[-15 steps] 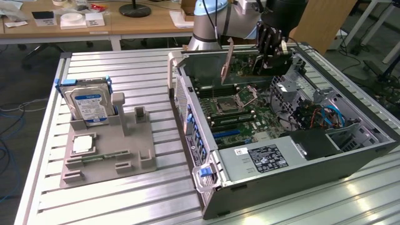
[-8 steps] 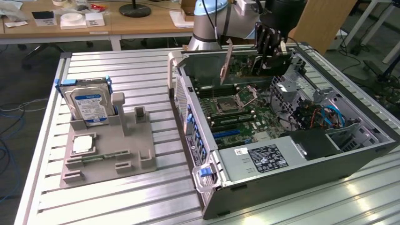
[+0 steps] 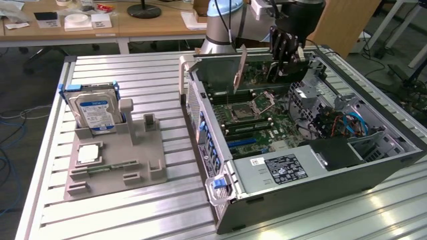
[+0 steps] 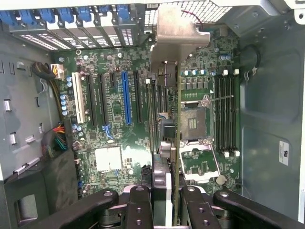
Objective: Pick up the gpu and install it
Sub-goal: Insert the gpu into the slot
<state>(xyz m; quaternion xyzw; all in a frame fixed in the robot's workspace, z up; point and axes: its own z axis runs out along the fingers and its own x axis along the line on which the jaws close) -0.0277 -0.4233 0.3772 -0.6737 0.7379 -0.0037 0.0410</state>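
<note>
My gripper (image 3: 283, 67) hangs over the open computer case (image 3: 320, 200), shut on the gpu (image 3: 241, 69). The thin card is held on edge, and its metal end bracket points toward the case's rear wall. In the wrist view the gpu (image 4: 176, 33) runs edge-on from between my black fingers (image 4: 143, 207) out to its silvery bracket. It hovers above the motherboard (image 4: 114, 157), over the CPU socket area. The card is above the board and not seated in a slot.
A blue-labelled hard drive (image 3: 93, 112) stands in a grey fixture (image 3: 113, 170) on the slatted table at the exterior view's left. Inside the case are the power supply (image 3: 287, 167), CPU socket (image 4: 195, 121), memory slots (image 4: 226, 114) and cables (image 4: 59, 136).
</note>
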